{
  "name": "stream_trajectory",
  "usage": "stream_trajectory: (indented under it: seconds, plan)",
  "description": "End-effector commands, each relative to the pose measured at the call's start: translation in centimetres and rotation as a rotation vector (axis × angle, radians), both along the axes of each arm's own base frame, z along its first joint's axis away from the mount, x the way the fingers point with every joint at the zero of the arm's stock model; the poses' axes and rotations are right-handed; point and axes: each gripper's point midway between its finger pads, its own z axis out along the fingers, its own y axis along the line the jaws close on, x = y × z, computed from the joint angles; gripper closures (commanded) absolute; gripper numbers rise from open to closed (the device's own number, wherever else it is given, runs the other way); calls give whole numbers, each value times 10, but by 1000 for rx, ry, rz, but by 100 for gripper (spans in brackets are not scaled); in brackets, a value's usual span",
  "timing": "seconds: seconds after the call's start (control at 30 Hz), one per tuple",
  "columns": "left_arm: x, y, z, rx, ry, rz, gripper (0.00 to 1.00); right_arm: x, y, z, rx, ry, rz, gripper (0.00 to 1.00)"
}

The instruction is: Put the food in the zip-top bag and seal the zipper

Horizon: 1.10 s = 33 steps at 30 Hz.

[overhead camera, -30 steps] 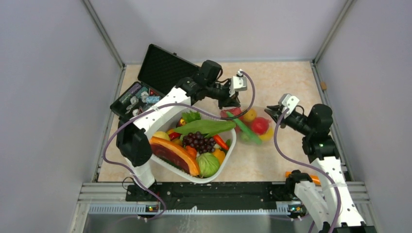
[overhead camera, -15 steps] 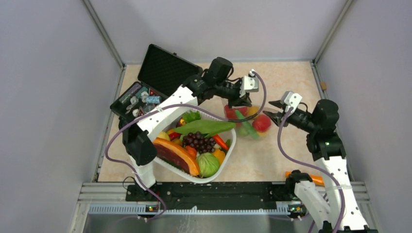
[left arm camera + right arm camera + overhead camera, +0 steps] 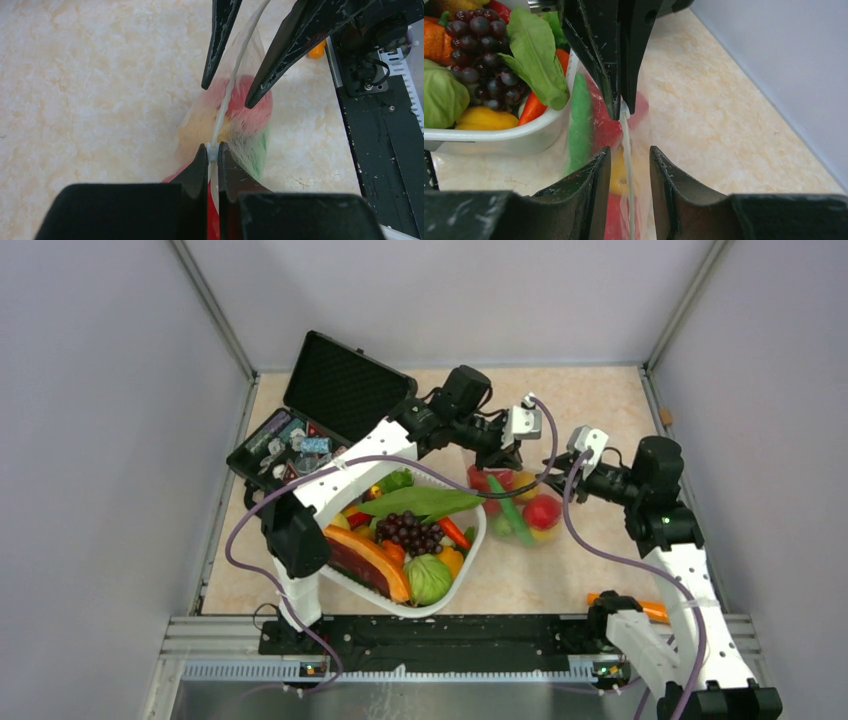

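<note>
Left gripper (image 3: pixel 212 150) pinches the zipper (image 3: pixel 226 97) at one end; right gripper (image 3: pixel 629 150), spread, straddles the strip running straight between them; bag (image 3: pixel 512 502), food (image 3: pixel 541 510) inside, just beside the basket (image 3: pixel 478 540).

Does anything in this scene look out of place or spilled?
One thing: an orange piece lies alone beside the right arm's base, outside both the white basket and the zip-top bag. The food inside the bag shows no spill.
</note>
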Motion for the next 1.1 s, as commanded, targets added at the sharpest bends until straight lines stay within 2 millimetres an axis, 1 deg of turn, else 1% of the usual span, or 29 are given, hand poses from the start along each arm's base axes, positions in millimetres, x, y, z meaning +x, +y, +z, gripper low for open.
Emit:
stream_trajectory:
  seconds: [0.0, 0.2, 0.3, 0.43, 0.57, 0.6, 0.63, 0.77, 0.83, 0.9, 0.93, 1.07]
  plan:
    - [1, -9, 28, -69, -53, -12, 100, -3, 5, 5, -4, -13, 49, 66]
    - [2, -13, 29, -81, -51, -2, 100, -8, 7, 10, 5, -18, 71, 65]
    - [1, -15, 29, -88, -47, -7, 100, -7, 6, 6, 3, 4, 64, 62]
    - [-2, -17, 28, -90, -38, -18, 100, 2, 0, -3, -23, 12, 19, 62]
    - [-3, -19, 27, -92, -35, -21, 100, 1, 4, -8, -14, 11, 48, 68]
    - [-3, -19, 26, -90, -32, -21, 100, 1, 5, -8, -7, 9, 49, 74]
    - [-2, -19, 26, -91, -32, -19, 100, 2, 5, -8, -1, 9, 45, 78]
    - [-1, -21, 23, -94, -29, -14, 100, 2, 5, -11, 3, 13, 44, 80]
    - [0, -21, 21, -90, -29, -10, 100, 3, 4, -14, -1, 21, 33, 78]
    - [3, -21, 19, -83, -37, -3, 100, 3, 3, -15, -4, 17, 31, 69]
    - [4, -21, 18, -79, -40, 0, 100, 4, 3, -13, -4, 11, 29, 66]
    - [3, -22, 18, -82, -35, -8, 100, 5, 4, -12, 3, 6, 30, 66]
